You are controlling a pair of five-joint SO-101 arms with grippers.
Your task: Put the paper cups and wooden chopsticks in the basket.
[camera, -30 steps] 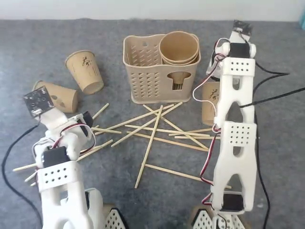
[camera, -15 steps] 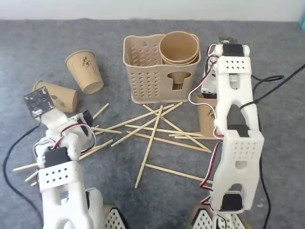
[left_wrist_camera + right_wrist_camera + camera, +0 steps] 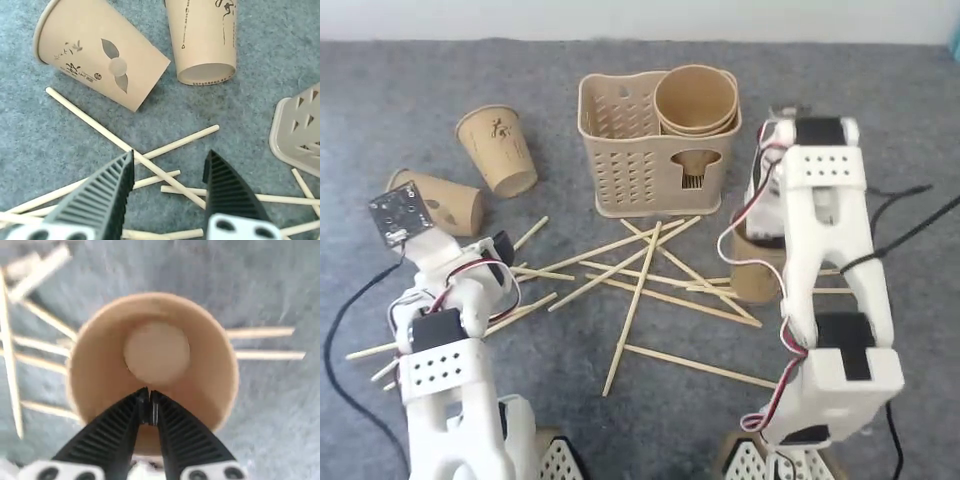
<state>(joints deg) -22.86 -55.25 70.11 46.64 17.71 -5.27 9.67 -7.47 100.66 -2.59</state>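
An upright cup (image 3: 753, 275) is found on the surface (image 3: 420, 90) just in front of the basket's right-hand corner. It is stood among the ends of the wooden chopsticks (image 3: 635, 300) and partly covered by the right arm. From the right wrist its open mouth is looked straight into, the round base plainly shown. The right pincer (image 3: 149, 394) is seen pressed closed, its tips dipped inside that mouth by the near wall, though whether any paper is nipped between them cannot be told. The basket (image 3: 620, 150) is stood just behind, toward the far side of the surface, and nested cups (image 3: 695, 95) are already lodged in its right-hand compartment. The chopsticks are strewn criss-cross across the middle, between the two arms, and none of them is held. Over on the left, the left pincer (image 3: 170, 157) is held part open above a few crossed sticks, with nothing between its fingers. Beyond it a tipped cup (image 3: 100, 60) is laid on its side, and another cup (image 3: 200, 35) is set just beside it, its base end turned toward the left wrist camera. A pale corner of the basket is caught at the edge of that same view.
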